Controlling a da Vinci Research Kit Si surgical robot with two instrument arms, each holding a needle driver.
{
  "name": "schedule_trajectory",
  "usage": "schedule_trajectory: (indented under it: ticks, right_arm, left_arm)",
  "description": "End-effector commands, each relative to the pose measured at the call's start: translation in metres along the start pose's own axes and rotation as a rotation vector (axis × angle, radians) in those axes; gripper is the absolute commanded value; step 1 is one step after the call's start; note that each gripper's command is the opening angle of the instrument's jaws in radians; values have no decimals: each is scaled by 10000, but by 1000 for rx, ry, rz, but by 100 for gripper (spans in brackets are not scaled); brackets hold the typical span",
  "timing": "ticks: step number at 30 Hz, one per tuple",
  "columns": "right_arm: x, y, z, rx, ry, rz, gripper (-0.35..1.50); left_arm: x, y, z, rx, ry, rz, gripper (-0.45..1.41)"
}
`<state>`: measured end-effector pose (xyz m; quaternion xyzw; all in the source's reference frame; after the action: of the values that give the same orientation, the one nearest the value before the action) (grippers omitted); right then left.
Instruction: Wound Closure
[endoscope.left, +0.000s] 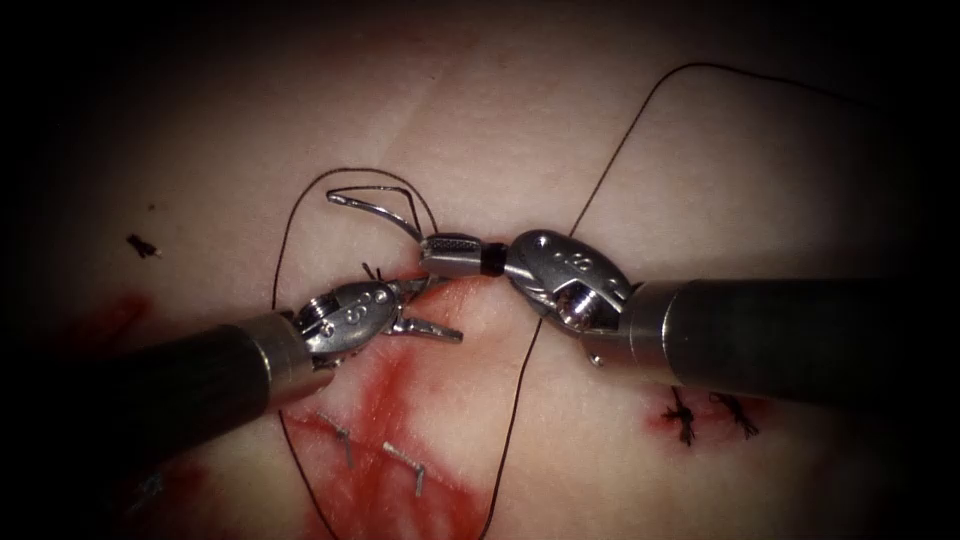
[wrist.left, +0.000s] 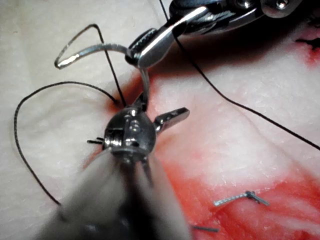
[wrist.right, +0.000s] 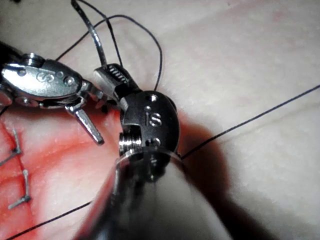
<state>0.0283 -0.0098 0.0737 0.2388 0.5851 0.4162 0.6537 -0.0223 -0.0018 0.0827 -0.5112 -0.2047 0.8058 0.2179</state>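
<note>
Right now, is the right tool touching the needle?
Touching. The endoscope view shows the right tool with its jaws shut on the needle around the middle of its curve; the left tool, jaws open, holds nothing.

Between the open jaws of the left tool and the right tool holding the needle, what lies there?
In the endoscope view, part of the needle lies between left tool and right tool gripping the curved steel needle.

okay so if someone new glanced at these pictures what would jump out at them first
Probably the curved needle, held clear above the tissue in the shut right tool, which grips it around its middle at the centre of the endoscope view. Just below to the left, the left tool has its fingers spread open, holding nothing, over red fluid. Dark thread loops behind the needle and runs down the middle.
</note>
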Motion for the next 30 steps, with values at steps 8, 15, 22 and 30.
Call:
schedule_trajectory:
  ticks: [8, 15, 22, 30]
  right_arm:
    - [-11, 9, -6, 57, 4, 38, -35]
    - [-19, 17, -8, 200, 55, 128, -35]
    - [-33, 29, -5, 295, 79, 199, -35]
    - [-32, 29, -6, 301, 89, 203, -35]
  left_arm:
    - [4, -6, -2, -36, 23, -60, 59]
    - [5, -10, -4, -59, 52, -118, 56]
    - [0, -6, -3, -194, 87, -160, 37]
    - [-8, -3, -2, -236, 78, -165, 21]
